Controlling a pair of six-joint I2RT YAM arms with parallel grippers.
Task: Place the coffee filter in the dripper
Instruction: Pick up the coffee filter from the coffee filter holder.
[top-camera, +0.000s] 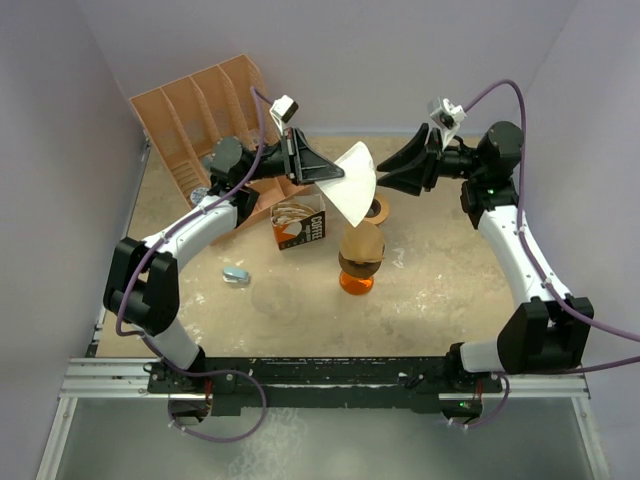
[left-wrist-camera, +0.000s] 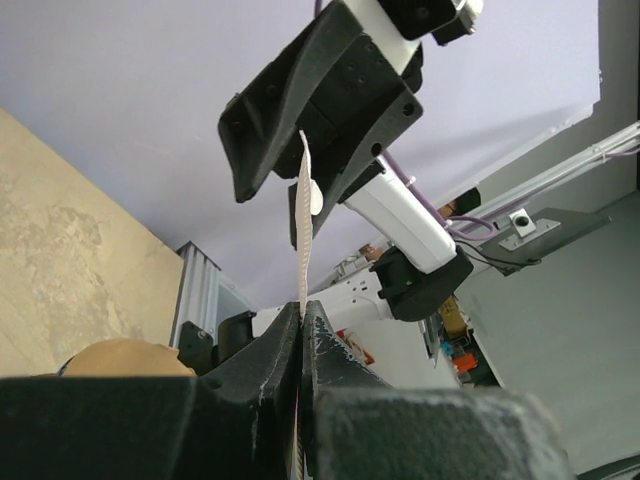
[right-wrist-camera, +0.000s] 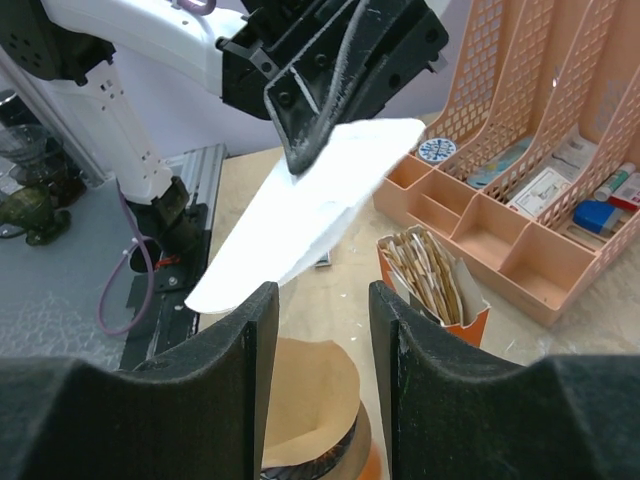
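A white coffee filter (top-camera: 355, 185) hangs flat in the air above the table, pinched at one edge by my left gripper (top-camera: 335, 172), which is shut on it. The left wrist view shows the filter (left-wrist-camera: 303, 230) edge-on, rising from my closed left gripper (left-wrist-camera: 302, 308). My right gripper (top-camera: 385, 180) faces it from the right with its jaws open, just short of the filter's far edge. In the right wrist view the filter (right-wrist-camera: 310, 205) sits just beyond my open right gripper (right-wrist-camera: 323, 290). Below stands the dripper (top-camera: 360, 270) on an orange base, with a brown paper filter (right-wrist-camera: 305, 400) in it.
A peach file organiser (top-camera: 200, 110) fills the back left corner, with small items in its trays (right-wrist-camera: 520, 230). An orange box of paper filters (top-camera: 298, 222) stands beside the dripper. A small blue object (top-camera: 236, 274) lies front left and a brown ring (top-camera: 379, 209) lies behind the dripper.
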